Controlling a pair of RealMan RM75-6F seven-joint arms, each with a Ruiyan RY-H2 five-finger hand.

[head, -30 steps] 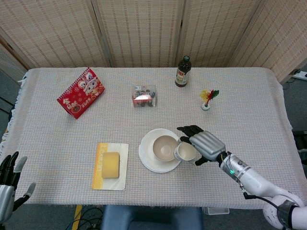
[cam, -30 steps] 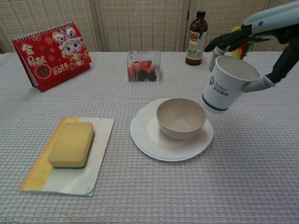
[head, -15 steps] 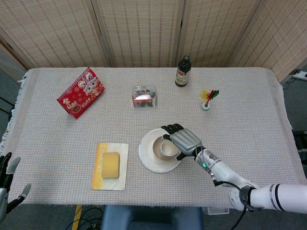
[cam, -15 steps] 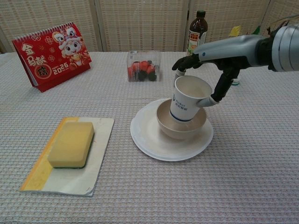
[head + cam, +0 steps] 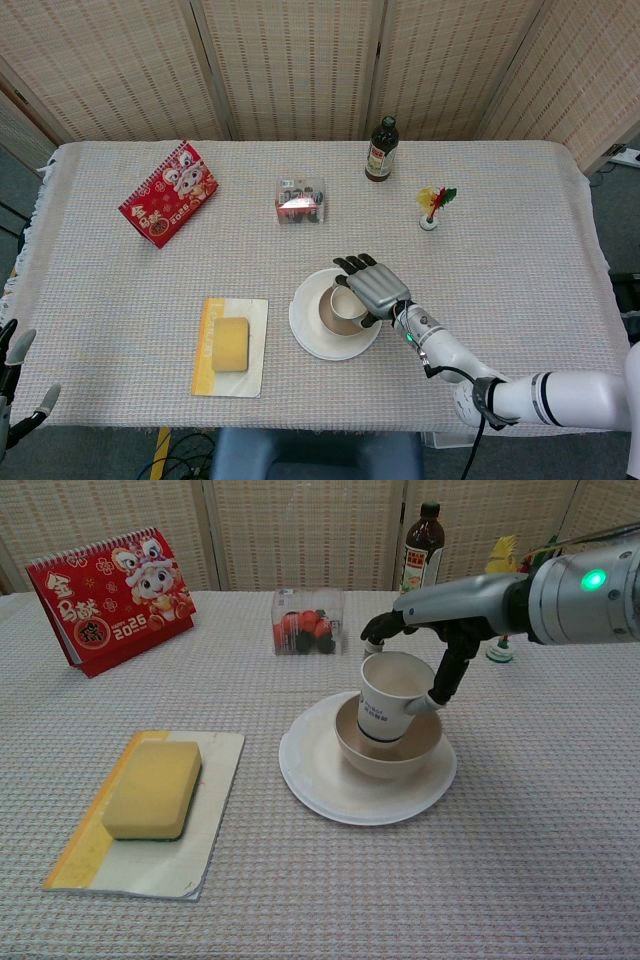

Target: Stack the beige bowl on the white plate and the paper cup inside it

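Observation:
The white plate [image 5: 320, 785] [image 5: 305, 335] lies near the table's front middle with the beige bowl [image 5: 385, 765] [image 5: 328, 318] on it. A paper cup [image 5: 388, 702] [image 5: 348, 303] with a blue band is held inside the bowl, nearly upright. My right hand [image 5: 425, 640] [image 5: 374, 288] grips the cup from above and from its right side, fingers over the rim. My left hand [image 5: 15, 385] shows only at the lower left corner of the head view, off the table, fingers apart and holding nothing.
A yellow sponge [image 5: 153, 788] sits on a board [image 5: 210, 820] left of the plate. A red calendar [image 5: 108, 598], a clear box of berries [image 5: 308, 621], a dark bottle [image 5: 420, 548] and a small flower ornament [image 5: 433, 205] stand further back.
My right hand carried the paper cup leftward from beside the plate and lowered it into the beige bowl, tilting it upright. The left hand stayed almost where it was.

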